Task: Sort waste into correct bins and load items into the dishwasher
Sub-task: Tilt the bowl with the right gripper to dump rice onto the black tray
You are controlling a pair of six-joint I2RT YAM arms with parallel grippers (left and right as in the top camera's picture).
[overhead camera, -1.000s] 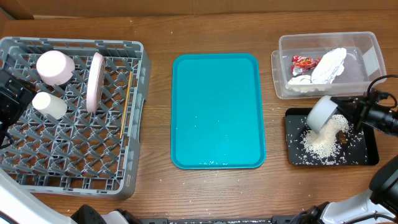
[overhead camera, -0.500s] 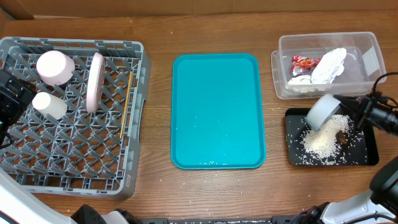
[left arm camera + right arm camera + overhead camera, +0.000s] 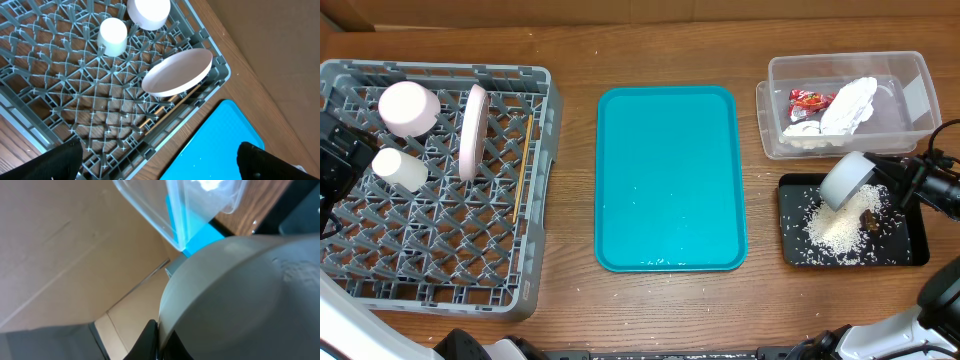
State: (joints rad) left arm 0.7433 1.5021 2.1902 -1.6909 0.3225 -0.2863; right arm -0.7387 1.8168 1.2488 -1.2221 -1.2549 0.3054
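overhead | right claw [image 3: 882,188] gripped white bowl [image 3: 844,178], tipped, mouth faced down over black tray [image 3: 912,252] | left claw [image 3: 160,162] gaped wide, empty

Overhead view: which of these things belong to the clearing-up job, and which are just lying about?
Part of the job:
rack, plate, dish, cup, chopsticks, bowl, rice, black tray, tub, wrapper, napkin

Just lying about:
teal tray
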